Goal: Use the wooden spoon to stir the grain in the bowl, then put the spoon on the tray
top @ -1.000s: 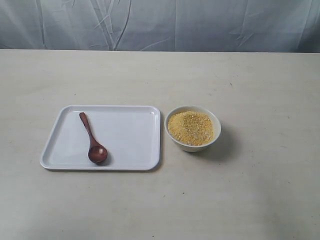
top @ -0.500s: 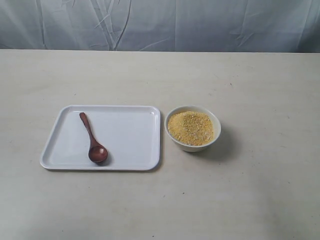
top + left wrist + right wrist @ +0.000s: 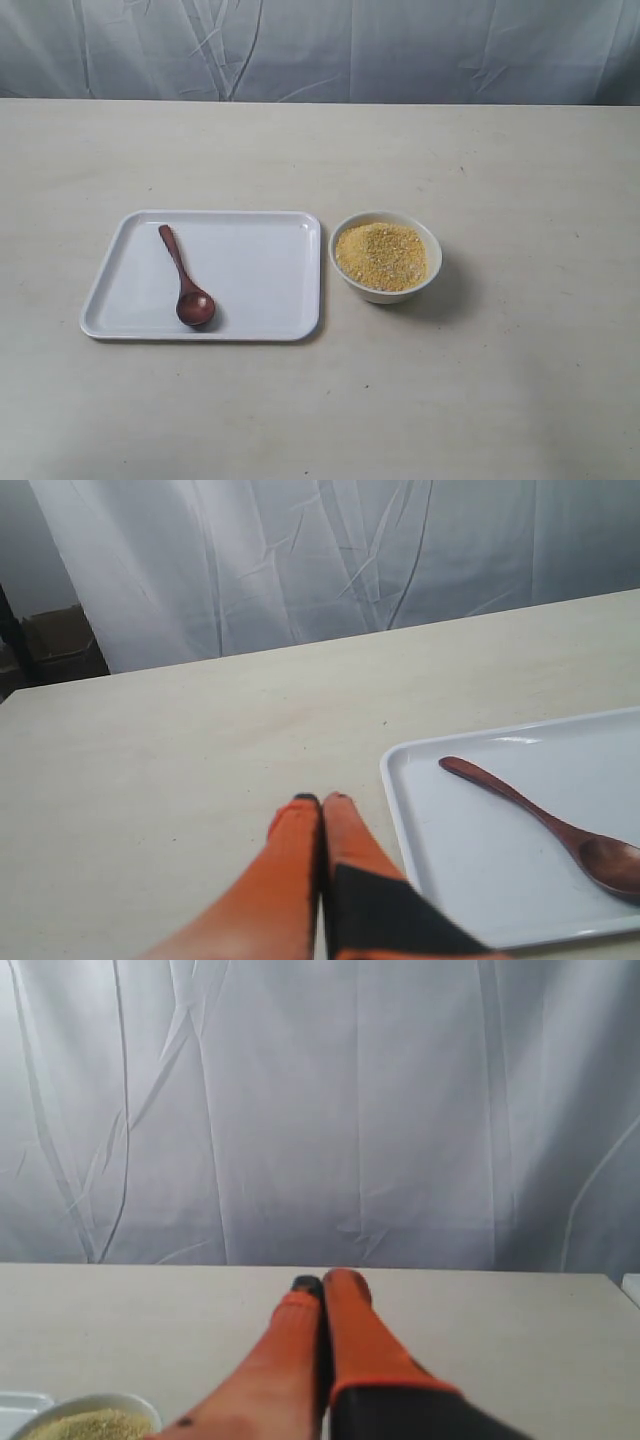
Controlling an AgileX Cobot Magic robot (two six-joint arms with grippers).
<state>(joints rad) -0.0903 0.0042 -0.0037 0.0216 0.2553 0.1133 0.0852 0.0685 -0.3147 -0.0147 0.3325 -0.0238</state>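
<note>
In the lower left of the exterior frame, the tray (image 3: 262, 268) lies flat on the table (image 3: 500, 390), with its long sides running across the picture. The wooden spoon (image 3: 184, 278) rests on the tray's left half. Its round end is toward the bottom of the frame, close to the near rim, and its handle slants up and slightly left. The tray's right half is bare.

Just right of the tray, near the frame's centre, stands the bowl (image 3: 386, 291). A narrow strip of table shows between its rim and the tray's right edge. The grain (image 3: 382, 255) fills the bowl almost to the rim.

Open tabletop spreads over the whole right side, along the bottom, and across the upper band to the table's far edge. A creased white curtain (image 3: 400, 50) hangs there.

In the left wrist view, the left gripper (image 3: 321, 800) has its orange fingers pressed together with nothing between them. It sits over bare table just beside the tray's rim (image 3: 392, 810), and the spoon's handle (image 3: 500, 788) lies on the tray nearby.

In the right wrist view, the right gripper (image 3: 325, 1282) is likewise closed tight and empty, and it points across clear table toward the curtain. The bowl's rim (image 3: 95, 1399) and some grain (image 3: 90, 1426) show at the picture's border.
</note>
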